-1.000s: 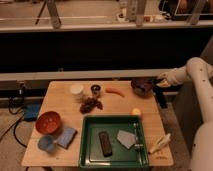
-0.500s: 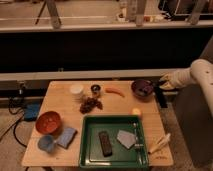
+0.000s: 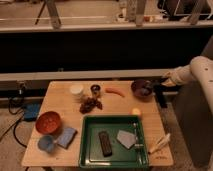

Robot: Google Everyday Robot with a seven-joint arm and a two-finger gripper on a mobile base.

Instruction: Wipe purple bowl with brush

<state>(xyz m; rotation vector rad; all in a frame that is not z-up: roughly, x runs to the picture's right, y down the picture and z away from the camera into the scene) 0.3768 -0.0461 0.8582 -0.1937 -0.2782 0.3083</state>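
The purple bowl (image 3: 140, 88) stands at the back right of the wooden table (image 3: 60, 107). My gripper (image 3: 160, 91) is a dark shape at the table's right edge, right beside the bowl's right rim, on the pale arm (image 3: 192, 71) that reaches in from the right. A small greyish patch (image 3: 146, 90) lies inside the bowl on the gripper's side; it may be the brush head, but I cannot tell. A dark handle shows, held in my gripper and reaching to the bowl's right rim.
A green tray (image 3: 88, 150) at the front holds a dark brown block (image 3: 105, 143) and a grey piece (image 3: 125, 138). A cream elongated object (image 3: 159, 143) lies to its right. An orange-red bowl (image 3: 48, 122), light-blue cup (image 3: 46, 143), white cup (image 3: 76, 90) and carrot (image 3: 116, 92) are on the table.
The upper arm is still in view at the right. The gripper has stayed at the purple bowl's right rim, shifting only slightly.
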